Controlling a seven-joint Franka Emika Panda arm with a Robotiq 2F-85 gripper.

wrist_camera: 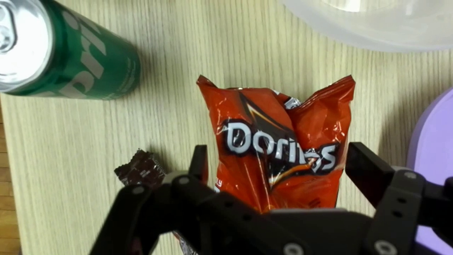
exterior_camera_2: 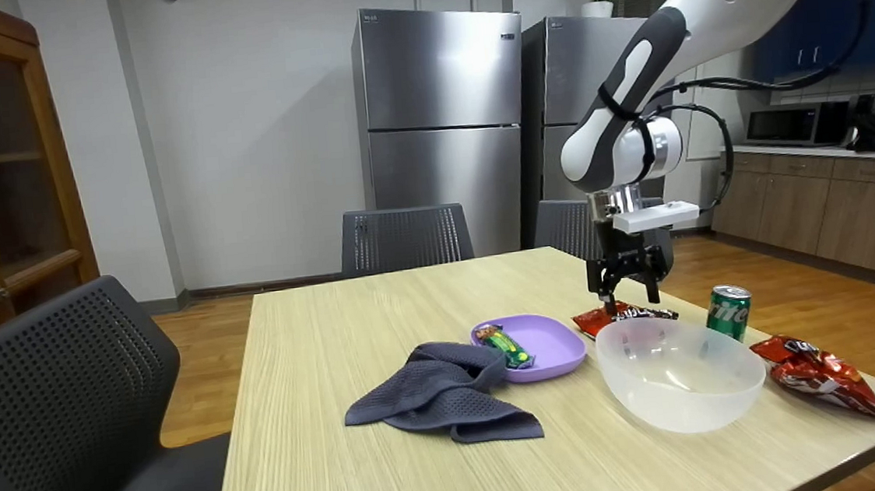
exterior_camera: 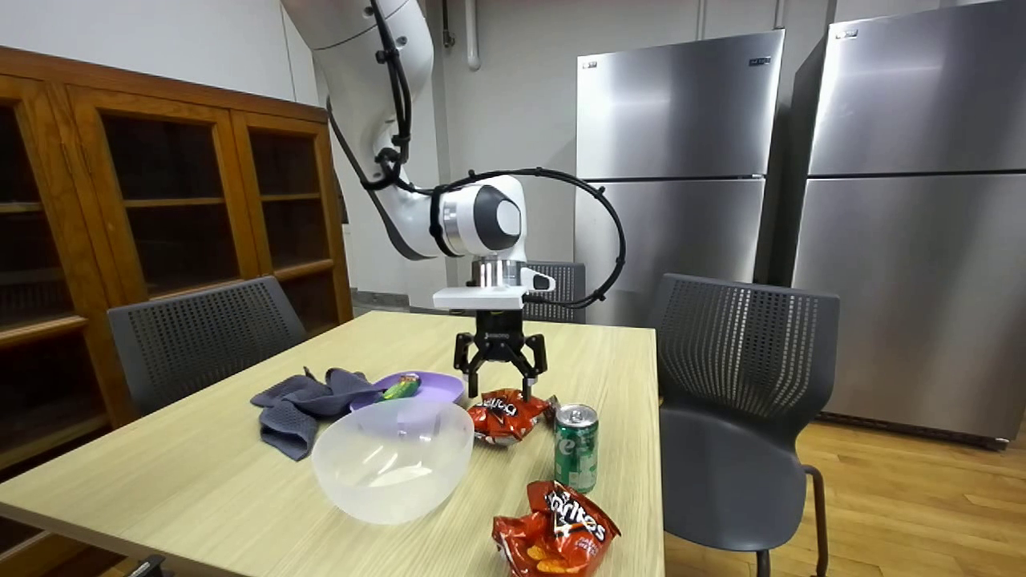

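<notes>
Nearest the camera, a crumpled red foil bag (exterior_camera: 557,530) lies right of the farther, puffy red foil Doritos bag (exterior_camera: 503,420), over which the black two-fingered gripper (exterior_camera: 500,392) hangs spread, probably best lowered straight and squeezed softly.

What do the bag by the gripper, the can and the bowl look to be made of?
Bag: thin, glossy film, plastic or foil, can't tell which; it creases sharply and throws bright highlights.
Can: metal, probably aluminium, printed green; its top gleams bare silver.
Bowl: smooth and frosted, likely plastic; the milky, translucent walls suggest it, but frosted glass is possible.
</notes>
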